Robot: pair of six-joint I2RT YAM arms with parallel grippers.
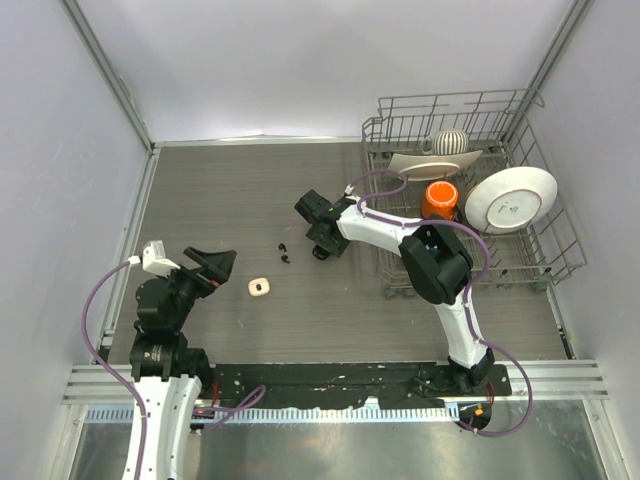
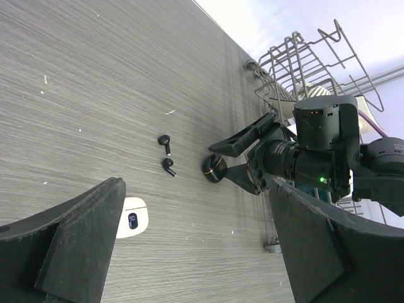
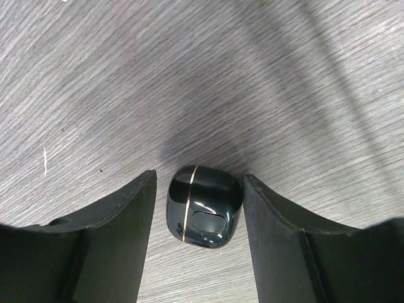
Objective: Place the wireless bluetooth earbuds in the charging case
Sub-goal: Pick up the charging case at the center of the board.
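Charging case (image 3: 203, 205) sits between right claw's (image 3: 199, 178) parted, unclenched fingers; black earbuds (image 2: 168, 165) just beside; left claw (image 2: 192, 184) gapes farther off.

Grey wood-grain bench (image 1: 250, 200) carries a wire dish rack (image 1: 455, 98) at its far right corner; near the middle lie two black earbuds (image 1: 283, 250), a black charging case (image 2: 214, 168) just beside them — and a pale case (image 1: 260, 288) nearer the front edge.

place: lab test cell | cues: white enclosure walls (image 1: 300, 60), dish rack (image 1: 455, 108)
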